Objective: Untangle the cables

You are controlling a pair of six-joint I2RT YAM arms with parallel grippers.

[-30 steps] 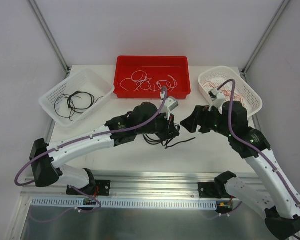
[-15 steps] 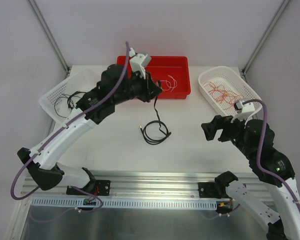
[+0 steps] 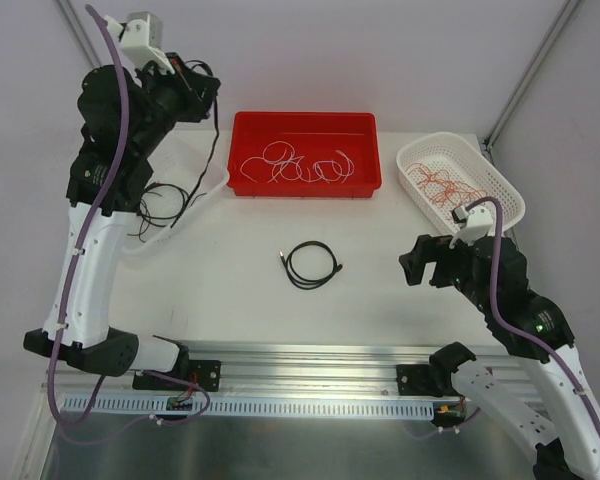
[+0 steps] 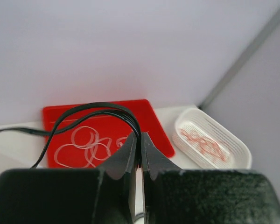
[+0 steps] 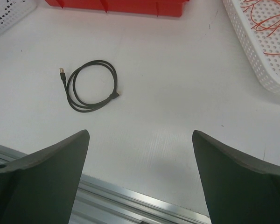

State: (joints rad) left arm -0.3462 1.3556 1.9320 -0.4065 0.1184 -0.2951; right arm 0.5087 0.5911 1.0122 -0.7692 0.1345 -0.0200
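My left gripper (image 3: 201, 90) is raised high at the back left and shut on a thin black cable (image 3: 213, 140), which hangs down toward the left white basket (image 3: 216, 182). In the left wrist view the jaws (image 4: 140, 139) pinch the looped black cable (image 4: 95, 109). More black cables (image 3: 148, 207) lie in that basket. A coiled black cable (image 3: 312, 266) lies mid-table and also shows in the right wrist view (image 5: 91, 87). My right gripper (image 3: 421, 266) is open and empty, to the right of the coil, and hovers over bare table in its wrist view (image 5: 140, 135).
A red bin (image 3: 305, 122) at the back centre holds white cables (image 3: 295, 167). A white basket (image 3: 500, 176) at the back right holds red-orange cables (image 3: 445, 185). A metal rail (image 3: 310, 360) runs along the table's near edge.
My left arm has swung up and to the left from the red bin to above the left basket, carrying the black cable. The right arm has shifted slightly; the coil stays put.
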